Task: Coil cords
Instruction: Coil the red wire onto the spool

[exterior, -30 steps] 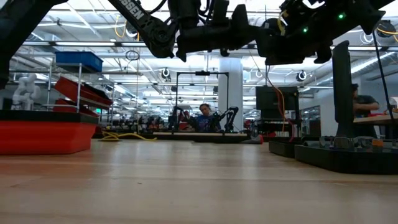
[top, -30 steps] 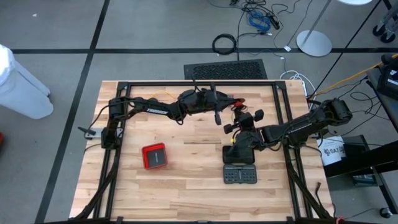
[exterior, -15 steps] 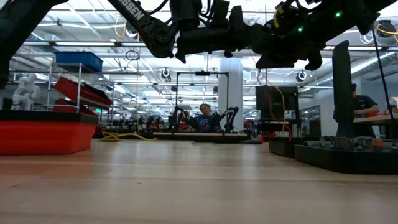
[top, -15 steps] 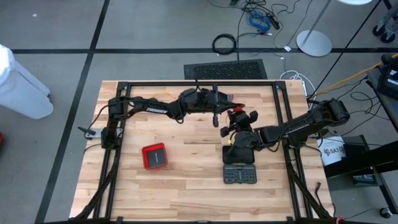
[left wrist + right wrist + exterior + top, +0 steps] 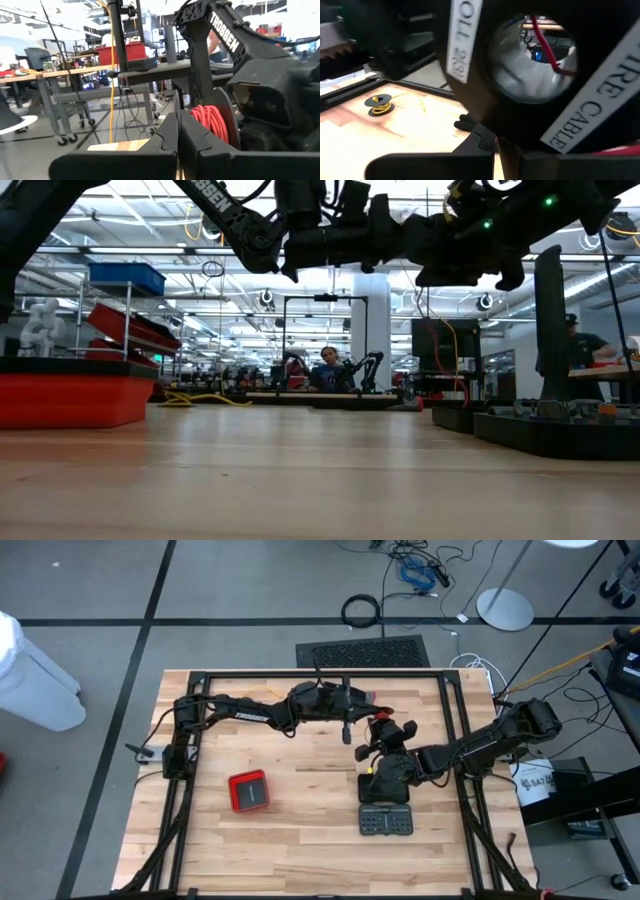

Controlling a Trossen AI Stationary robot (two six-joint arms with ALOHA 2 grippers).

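Note:
A black spool (image 5: 485, 100) with white labels fills the right wrist view, and a red cord (image 5: 546, 48) shows through its centre hole. The same red cord (image 5: 212, 120) shows as a coil wound on the spool in the left wrist view. My right gripper (image 5: 388, 745) is shut at the spool's rim, above the table's middle. My left gripper (image 5: 177, 131) is shut right beside the coil, level with it; no strand shows between its fingers. A small black disc with a yellow cord (image 5: 380, 104) lies on the table. My right gripper is shut at the lower rim of the spool's flange (image 5: 492, 131); the spool itself hides the place of contact. The spool (image 5: 384, 730) is lifted clear of the table, its flat side facing my wrist camera.
A red box (image 5: 248, 790) sits on the table's left half. A black box (image 5: 383, 787) and a black compartment tray (image 5: 386, 821) lie below my right gripper. A black frame (image 5: 320, 673) runs along the table's edges. People work at benches beyond the table.
My right gripper has tipped and rolled a little, turning the spool with it and bringing it slightly closer to my left gripper. My left gripper has swung slightly at the wrist while staying where it was.

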